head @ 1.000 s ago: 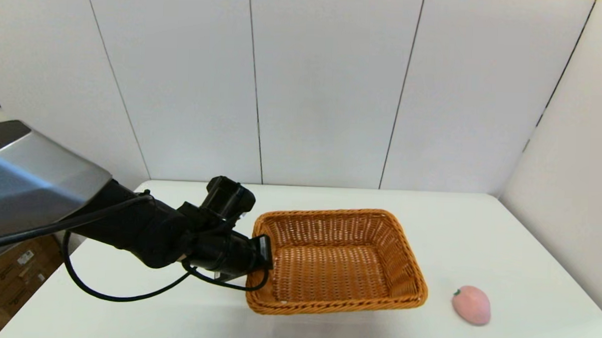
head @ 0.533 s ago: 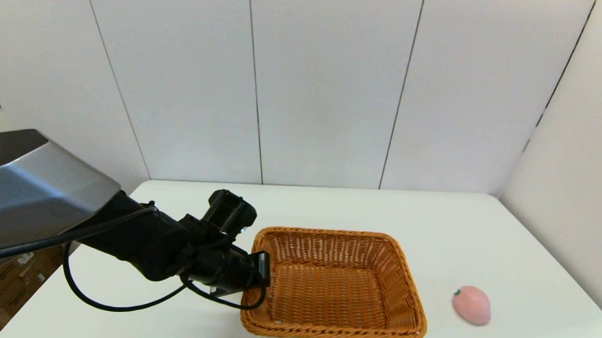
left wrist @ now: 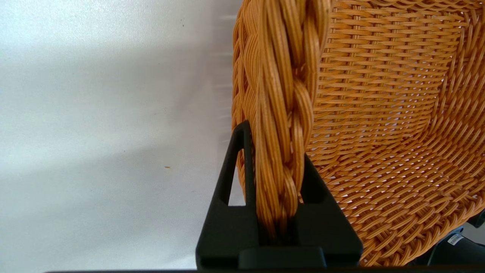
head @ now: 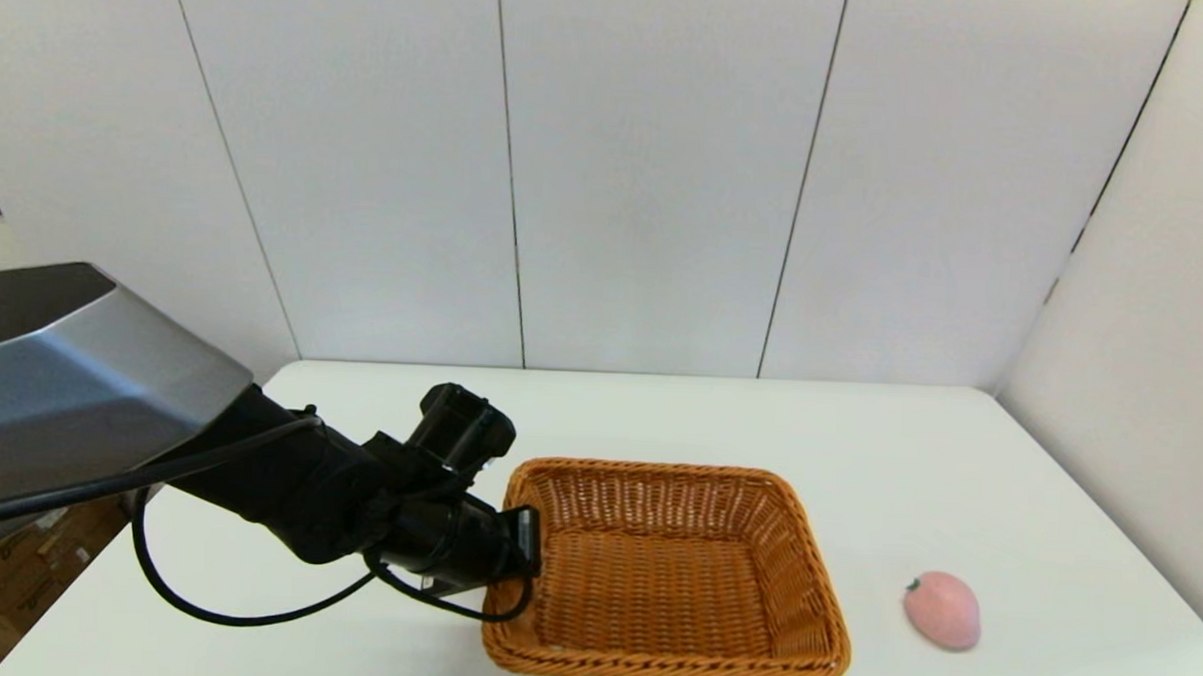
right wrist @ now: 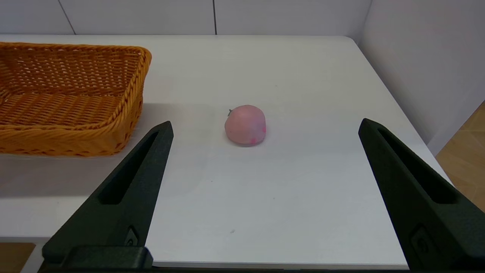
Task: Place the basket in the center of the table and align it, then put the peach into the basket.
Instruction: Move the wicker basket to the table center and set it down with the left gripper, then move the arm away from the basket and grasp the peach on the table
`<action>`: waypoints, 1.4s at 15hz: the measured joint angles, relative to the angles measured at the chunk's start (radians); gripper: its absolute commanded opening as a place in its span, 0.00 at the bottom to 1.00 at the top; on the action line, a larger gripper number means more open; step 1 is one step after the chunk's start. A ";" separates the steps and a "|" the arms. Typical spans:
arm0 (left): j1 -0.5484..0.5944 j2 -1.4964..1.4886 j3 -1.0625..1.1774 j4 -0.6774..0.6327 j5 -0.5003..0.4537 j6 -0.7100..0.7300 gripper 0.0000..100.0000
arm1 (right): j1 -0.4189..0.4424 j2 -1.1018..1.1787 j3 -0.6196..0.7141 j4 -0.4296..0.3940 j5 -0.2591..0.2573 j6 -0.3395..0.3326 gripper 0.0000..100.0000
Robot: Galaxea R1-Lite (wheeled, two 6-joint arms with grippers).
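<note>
Head view first: the basket (head: 669, 571) is sat flat on the table (head: 957, 471), near the front edge and roughly mid-width. Its left short rim is pinched by the left gripper (head: 526, 541), which comes in from the left on a black arm with a cable looped underneath. The peach (head: 941, 609) is lying on the bare table well to the right of the basket, apart from it, stem spot pointed toward the basket. Nothing is seen inside the basket. The right arm isn't seen in this view at all.

Left wrist view: the braided rim of the basket (left wrist: 284, 113) is clamped between the left gripper's (left wrist: 278, 178) two black fingers (left wrist: 231, 182), one finger outside the wall and one inside. The gap is narrow, just the thickness of the braid. White table (left wrist: 94, 113) is seen on the outer side, the woven floor on the inner side.

Right wrist view: the right gripper (right wrist: 265, 127) is spread wide and holds nothing. The peach (right wrist: 245, 124) is framed between the fingers (right wrist: 129, 182) but farther off on the table (right wrist: 303, 76), not touched by either one. The basket (right wrist: 75, 87) corner is seen off to one side, clear of the peach, with a strip of table between them.
</note>
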 measured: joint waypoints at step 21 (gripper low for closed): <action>0.006 -0.544 0.001 0.130 0.098 0.117 1.00 | 0.000 0.000 -0.001 0.001 -0.001 0.000 1.00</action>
